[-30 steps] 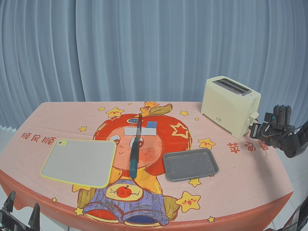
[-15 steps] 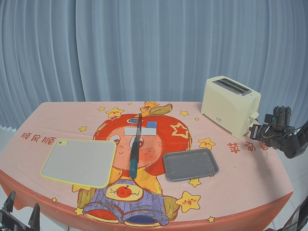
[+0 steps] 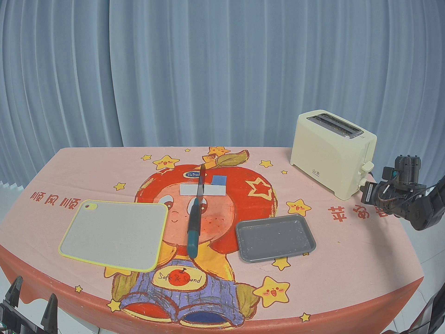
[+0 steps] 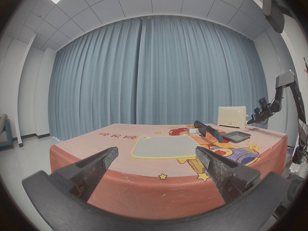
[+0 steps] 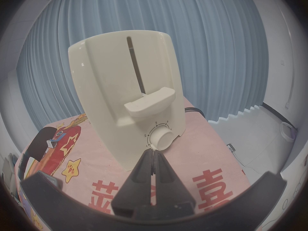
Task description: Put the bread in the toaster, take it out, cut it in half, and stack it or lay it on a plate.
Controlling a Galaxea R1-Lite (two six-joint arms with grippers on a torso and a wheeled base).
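From the head, the toaster (image 3: 333, 151) stands far right, the knife (image 3: 194, 219) between board (image 3: 113, 234) and tray (image 3: 275, 237). Left wrist: the left claw (image 4: 156, 152) gapes wide, empty, off the table (image 4: 112, 138). Right wrist: the right claw (image 5: 153, 152) is pinched together, empty, tips just by the toaster's dial (image 5: 162, 138).

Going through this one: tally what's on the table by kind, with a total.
Toaster: 1
Cutting board: 1
Knife: 1
Tray: 1
Block under the knife blade: 1
Total: 5
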